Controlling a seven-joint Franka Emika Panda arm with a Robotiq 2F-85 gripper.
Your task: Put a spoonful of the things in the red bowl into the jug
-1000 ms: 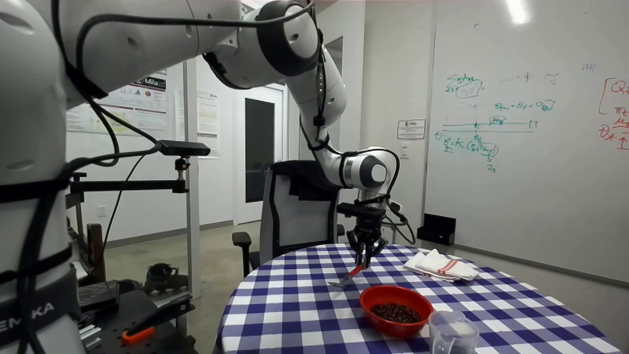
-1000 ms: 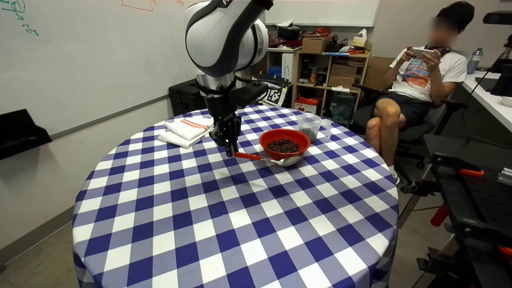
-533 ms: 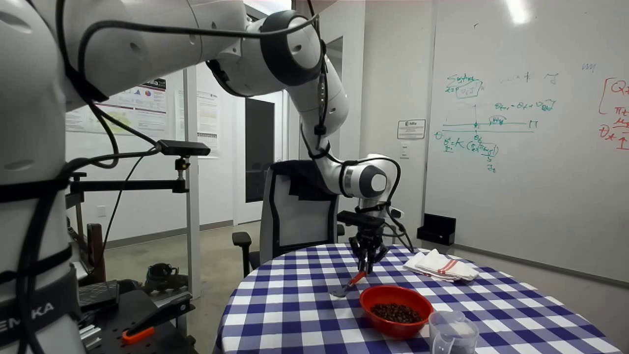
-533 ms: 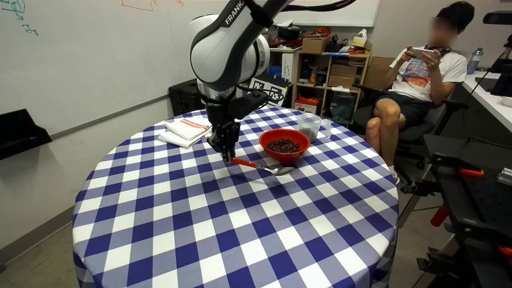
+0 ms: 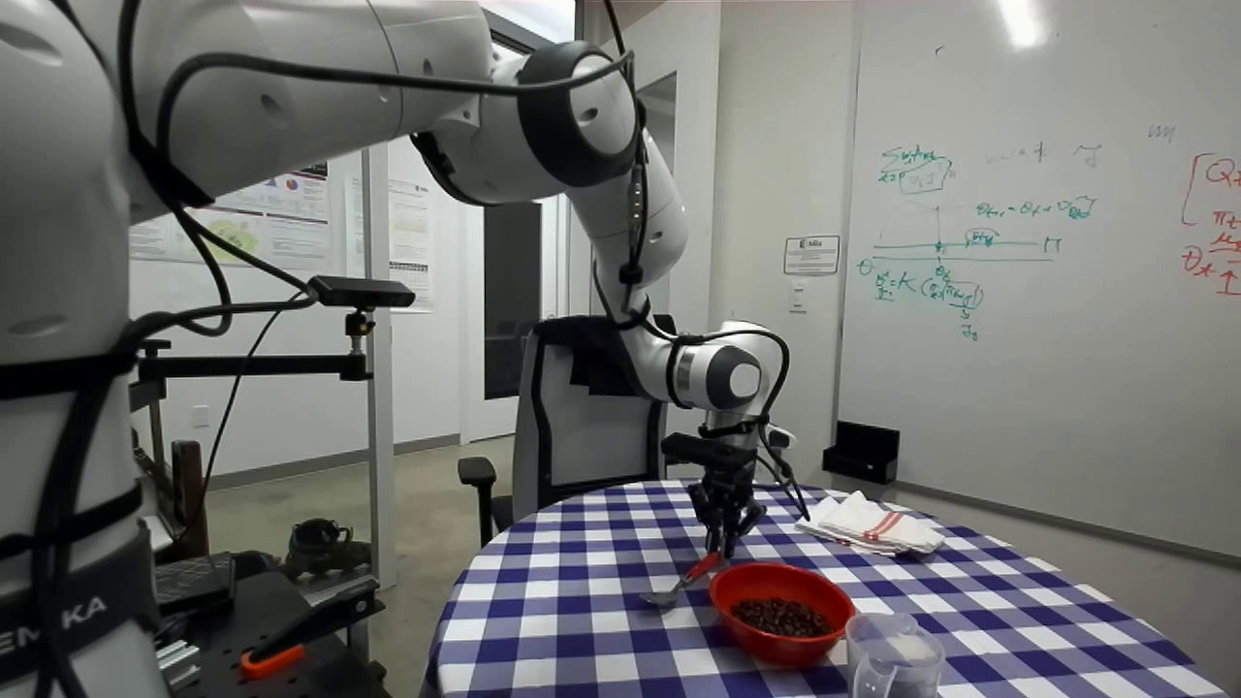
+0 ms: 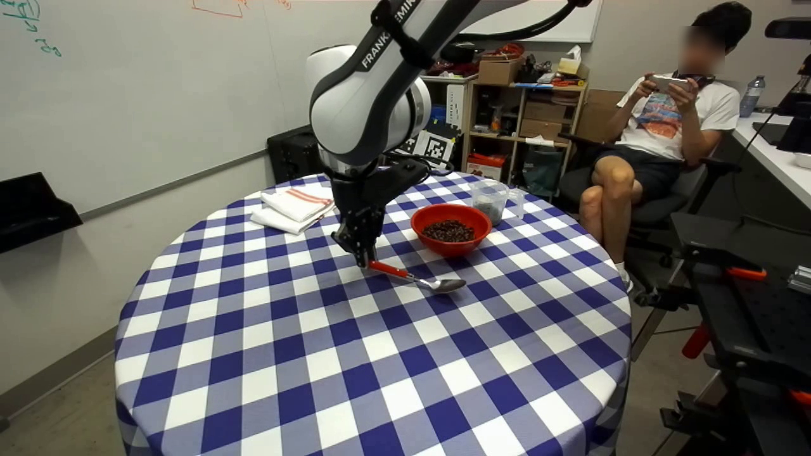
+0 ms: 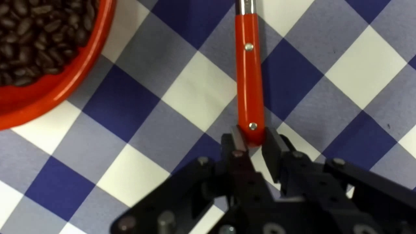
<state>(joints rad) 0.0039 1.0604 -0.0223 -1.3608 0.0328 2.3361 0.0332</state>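
Note:
In the wrist view my gripper (image 7: 253, 136) is shut on the end of a spoon's red handle (image 7: 249, 74), which points away from the fingers. The spoon's metal head (image 6: 448, 285) hangs low beside the red bowl, close to the cloth; I cannot tell whether it touches. Nothing shows in the spoon's head. Dark brown beans, the things (image 6: 447, 231), lie inside the red bowl (image 6: 451, 249). Behind that bowl, in an exterior view, stands the clear jug (image 6: 497, 201) with some dark grey stuff in its lower part. The jug (image 5: 894, 659) is cut by the frame's lower edge in an exterior view.
A blue and white checked cloth (image 6: 355, 367) covers the round table. Folded white towels (image 5: 873, 526) with red stripes lie beyond the gripper. An office chair (image 5: 591, 417) stands behind the table. A seated person (image 6: 665, 120) holds a phone in an exterior view.
My gripper has come down toward the table with the spoon in it. The spoon's head has dropped. Bowl and jug have stayed put.

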